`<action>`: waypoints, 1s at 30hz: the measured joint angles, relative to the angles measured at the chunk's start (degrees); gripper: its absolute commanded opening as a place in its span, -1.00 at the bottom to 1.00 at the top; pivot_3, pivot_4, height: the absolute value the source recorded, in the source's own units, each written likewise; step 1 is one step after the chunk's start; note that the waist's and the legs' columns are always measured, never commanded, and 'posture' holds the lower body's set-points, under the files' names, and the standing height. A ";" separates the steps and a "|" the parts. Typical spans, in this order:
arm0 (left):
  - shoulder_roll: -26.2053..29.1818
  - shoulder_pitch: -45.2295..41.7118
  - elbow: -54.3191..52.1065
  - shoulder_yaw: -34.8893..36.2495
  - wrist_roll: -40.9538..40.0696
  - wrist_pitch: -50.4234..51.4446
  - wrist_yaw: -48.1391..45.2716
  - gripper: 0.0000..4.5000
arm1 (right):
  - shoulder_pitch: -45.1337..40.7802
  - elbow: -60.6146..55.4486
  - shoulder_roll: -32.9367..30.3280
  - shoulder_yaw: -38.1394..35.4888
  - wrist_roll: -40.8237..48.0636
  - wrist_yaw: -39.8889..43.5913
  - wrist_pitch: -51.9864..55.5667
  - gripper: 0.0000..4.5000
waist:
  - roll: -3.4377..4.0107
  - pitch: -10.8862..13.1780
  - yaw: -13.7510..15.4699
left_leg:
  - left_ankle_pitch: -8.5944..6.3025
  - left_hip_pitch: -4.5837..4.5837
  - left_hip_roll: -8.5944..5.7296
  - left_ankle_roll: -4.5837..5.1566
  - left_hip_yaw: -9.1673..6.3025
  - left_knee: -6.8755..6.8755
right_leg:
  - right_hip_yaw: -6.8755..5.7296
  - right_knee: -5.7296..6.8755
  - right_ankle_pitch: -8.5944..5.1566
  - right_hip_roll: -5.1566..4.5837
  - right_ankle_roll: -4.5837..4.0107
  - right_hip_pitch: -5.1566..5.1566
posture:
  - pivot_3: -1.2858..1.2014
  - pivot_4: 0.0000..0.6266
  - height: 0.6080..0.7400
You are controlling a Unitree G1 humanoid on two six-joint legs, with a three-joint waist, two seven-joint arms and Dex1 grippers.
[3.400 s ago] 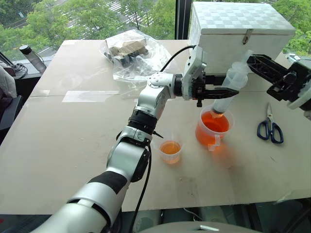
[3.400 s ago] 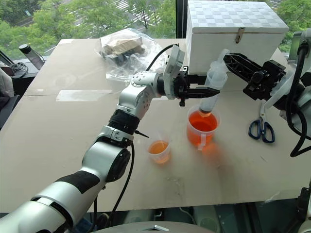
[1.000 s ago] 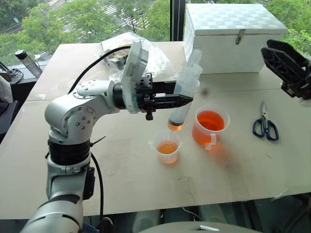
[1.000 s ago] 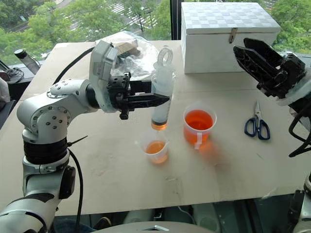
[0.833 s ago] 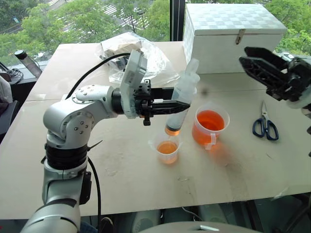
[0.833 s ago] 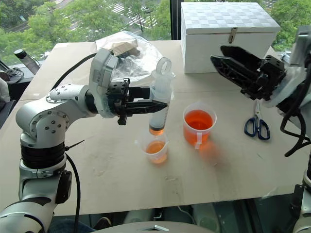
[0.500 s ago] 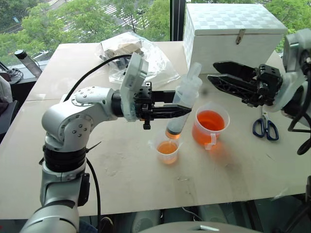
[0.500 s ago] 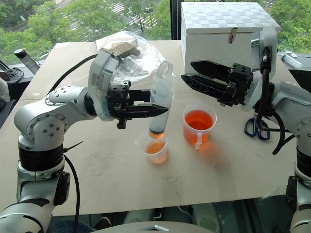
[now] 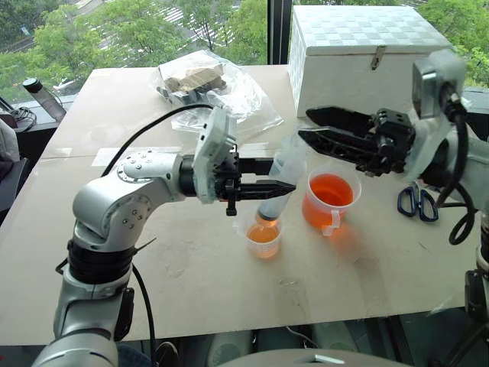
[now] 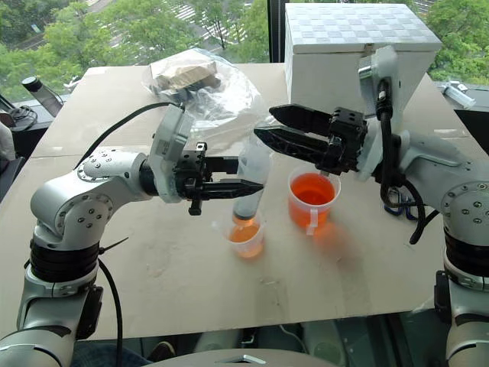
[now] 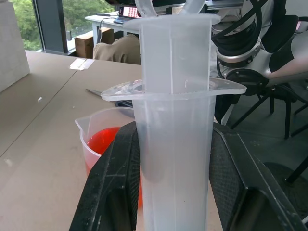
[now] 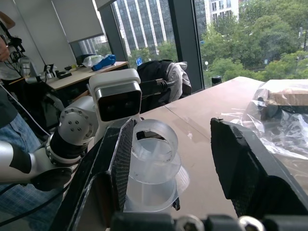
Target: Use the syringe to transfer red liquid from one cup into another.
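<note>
Syringe (image 10: 250,177) clamped upright in left claw (image 10: 256,185), tip over small cup (image 10: 246,237); right claw (image 10: 263,125) spread apart around plunger ring (image 12: 155,142).

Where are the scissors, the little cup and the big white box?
scissors (image 9: 417,203), left eye view, on the blue handles.
little cup (image 9: 262,239), left eye view, on its front wall, over the orange liquid.
white box (image 10: 355,38), right eye view, on the lid.
</note>
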 measured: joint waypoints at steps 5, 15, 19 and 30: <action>0.06 0.61 0.00 0.00 -0.03 -0.57 0.08 -0.38 | 0.03 -0.04 -0.08 -0.01 -0.15 0.64 0.09 0.19 | 0.00 0.00 -0.03 | 0.00 0.00 0.00 0.00 0.00 -0.01 | 0.00 0.00 0.00 0.00 0.00 0.00 | 0.03 -0.52 1.00; 0.41 1.28 0.00 0.01 -0.03 -0.80 0.37 -0.38 | 2.24 -0.01 -0.77 -0.04 -0.25 3.20 0.84 0.19 | 0.00 0.00 0.01 | -0.01 0.00 0.00 0.01 0.00 -0.03 | 0.00 -0.01 0.00 -0.01 0.00 -0.01 | 0.03 -0.52 1.00; 0.47 1.59 0.00 0.01 -0.04 -0.82 0.37 -0.38 | 2.80 0.18 -1.37 -0.07 -3.00 4.30 0.87 0.19 | 0.00 0.00 -0.06 | -0.01 0.00 0.00 0.01 0.00 -0.03 | 0.00 0.00 0.00 0.00 0.00 -0.02 | 0.03 -0.52 1.00; 0.66 1.58 0.03 0.33 -0.05 -0.90 0.54 -0.38 | 1.41 0.47 2.30 0.67 -4.46 2.13 0.85 -0.97 | 0.00 0.01 -0.07 | -0.01 0.00 0.00 0.01 0.00 -0.05 | 0.00 0.00 0.00 0.00 0.00 -0.04 | 0.03 -0.52 1.00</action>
